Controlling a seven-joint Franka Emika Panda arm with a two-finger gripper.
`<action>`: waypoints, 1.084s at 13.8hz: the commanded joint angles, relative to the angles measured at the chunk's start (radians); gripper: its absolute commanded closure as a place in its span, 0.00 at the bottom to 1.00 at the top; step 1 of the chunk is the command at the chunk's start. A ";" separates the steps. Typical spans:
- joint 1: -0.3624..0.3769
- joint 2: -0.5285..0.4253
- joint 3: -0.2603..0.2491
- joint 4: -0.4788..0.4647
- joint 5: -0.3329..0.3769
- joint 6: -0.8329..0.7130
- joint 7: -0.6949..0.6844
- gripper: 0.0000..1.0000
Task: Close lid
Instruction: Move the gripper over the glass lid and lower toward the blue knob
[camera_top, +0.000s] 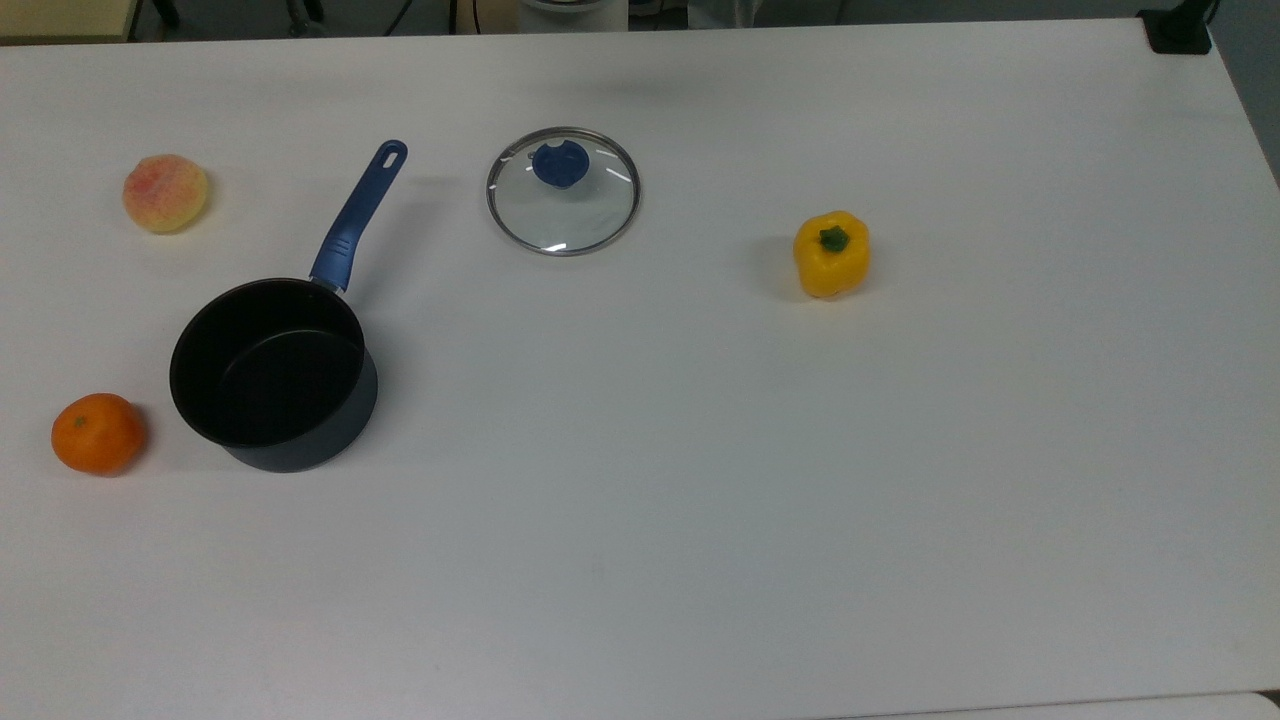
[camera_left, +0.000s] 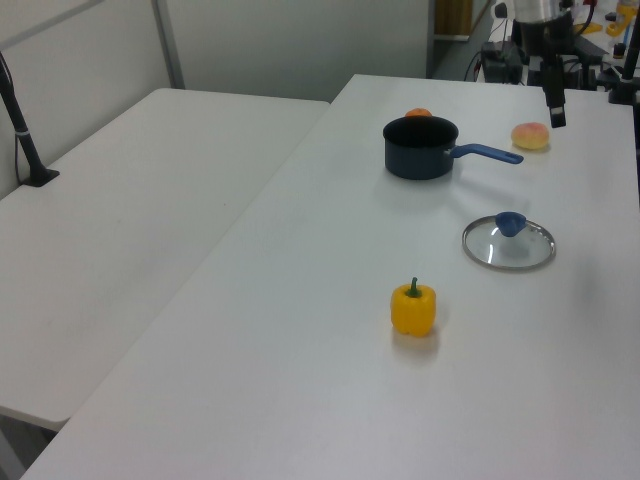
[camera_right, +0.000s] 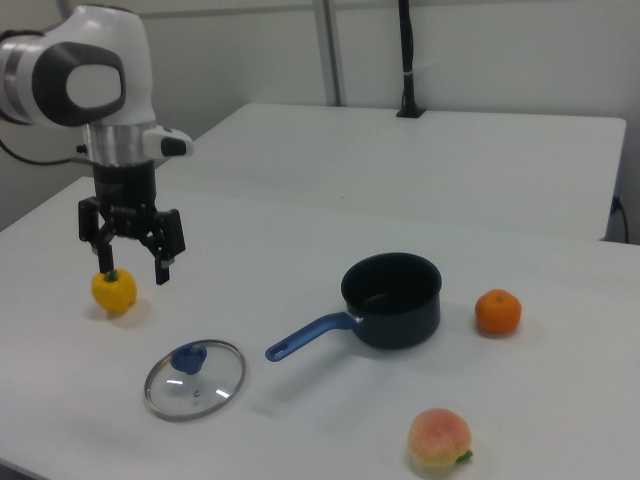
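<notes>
The gripper (camera_right: 133, 266) hung open above the table, so it needed to drop squarely over the lid (camera_right: 195, 379)'s knob (camera_right: 188, 357) before pinching.

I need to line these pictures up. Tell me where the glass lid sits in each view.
Top view: the lid lies upper centre, right of the saucepan's handle.
Left view: right of centre, nearer the camera than the saucepan.
Right view: lower left, beside the handle's tip.
Shared landmark: the yellow pepper.

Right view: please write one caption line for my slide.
Open claw hangs above table, glass lid lying beside uncovered saucepan.
</notes>
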 joint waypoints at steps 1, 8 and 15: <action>0.021 -0.049 -0.008 -0.142 -0.033 0.126 -0.022 0.00; 0.017 -0.052 -0.007 -0.323 -0.060 0.450 0.081 0.00; 0.025 -0.033 0.021 -0.473 -0.164 0.693 0.217 0.00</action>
